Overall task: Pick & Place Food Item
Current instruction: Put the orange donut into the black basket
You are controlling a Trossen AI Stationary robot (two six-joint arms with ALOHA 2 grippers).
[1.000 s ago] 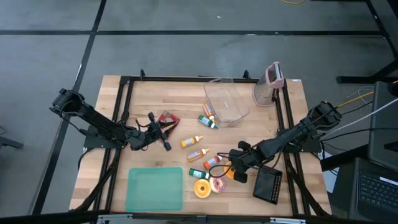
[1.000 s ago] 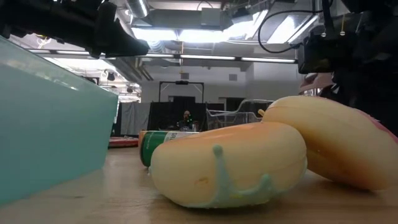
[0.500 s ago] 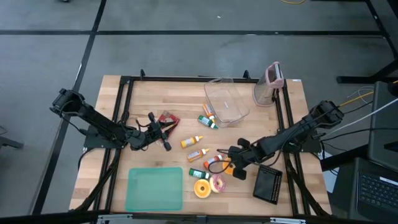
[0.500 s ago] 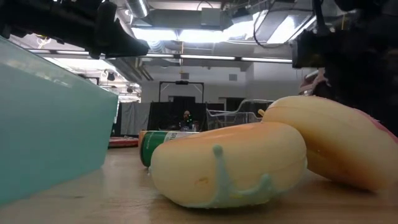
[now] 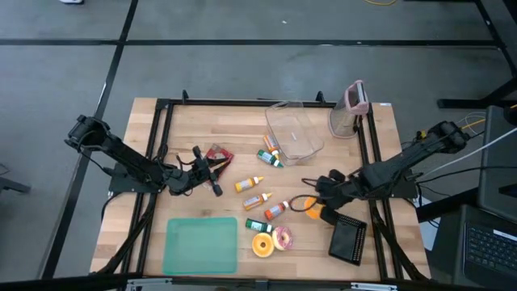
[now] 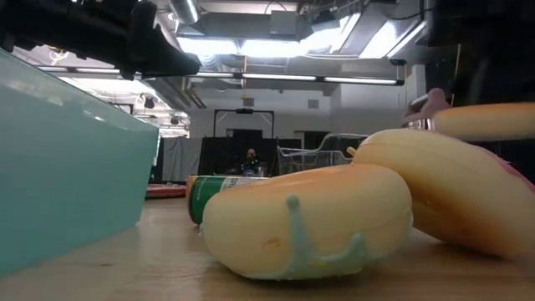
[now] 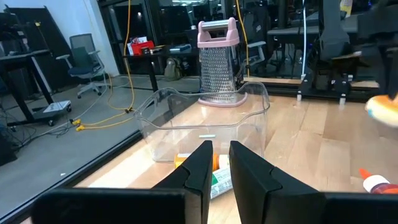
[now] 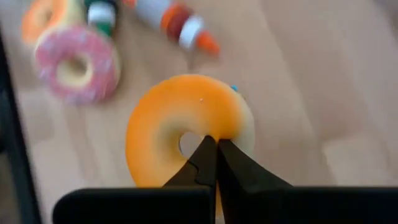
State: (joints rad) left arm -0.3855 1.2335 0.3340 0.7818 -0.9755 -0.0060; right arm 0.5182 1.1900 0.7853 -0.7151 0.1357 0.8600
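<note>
Three doughnuts show in the high view. One orange doughnut (image 5: 314, 210) sits in the right gripper (image 5: 321, 200), right of centre in the lower half of the frame. A second orange-and-yellow doughnut (image 5: 261, 244) and a pink sprinkled doughnut (image 5: 283, 238) lie touching each other near the bottom centre.

About five small sauce bottles (image 5: 257, 199) are scattered across the middle of the wooden table (image 5: 186, 121); the exact count cannot be told.

There is one of each of the rest: a teal bin at lower left, a clear plastic tub (image 5: 293, 132) at upper centre, a pink-handled grater (image 5: 349, 111) to its right, a red packet (image 5: 216, 153) left of centre, and a black block (image 5: 349, 239) at lower right.

In the right wrist view the right gripper's two fingers (image 8: 205, 163) are pressed nearly together, pinching the rim of the orange doughnut at its hole. The pink doughnut lies at upper left of that frame.

The left gripper (image 5: 212, 172) rests left of centre, just below the red packet. In the left wrist view its fingers (image 7: 199, 168) stand a narrow gap apart, holding nothing.
</note>
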